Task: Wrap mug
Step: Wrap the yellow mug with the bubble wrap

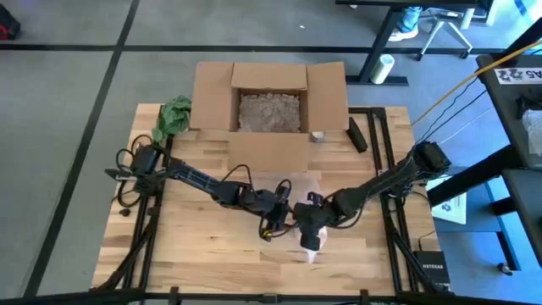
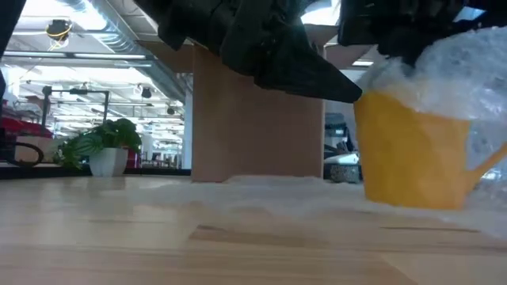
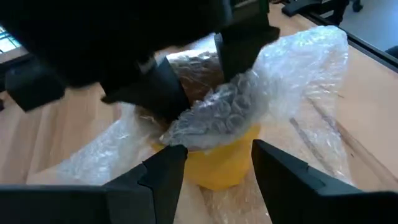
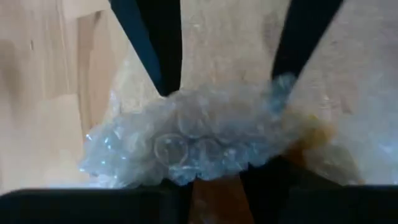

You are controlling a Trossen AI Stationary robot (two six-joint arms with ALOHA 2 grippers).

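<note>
A yellow mug (image 2: 408, 154) stands upright on a sheet of bubble wrap (image 1: 298, 185) near the middle of the table. Part of the bubble wrap (image 3: 217, 112) is bunched over the mug's mouth. My right gripper (image 3: 202, 78) is above the mug, open at that bunch. My left gripper (image 3: 217, 180) is open and low, with one finger on each side of the mug's body (image 3: 217, 162). In the high view both grippers (image 1: 292, 216) hide the mug. My right gripper has its two fingers spread apart against the bunched bubble wrap (image 3: 211, 106) at the mug's mouth, several layers crumpled together. The fingers come from above, slanting down. The rest of the sheet lies slack on the table. My left gripper: I cannot tell whether its fingers touch the mug.
An open cardboard box (image 1: 269, 102) with crumpled paper inside stands at the table's far side. A green plant (image 1: 174, 114) is left of the box, and a black object (image 1: 357, 134) lies to its right. Bare wood lies toward the near edge.
</note>
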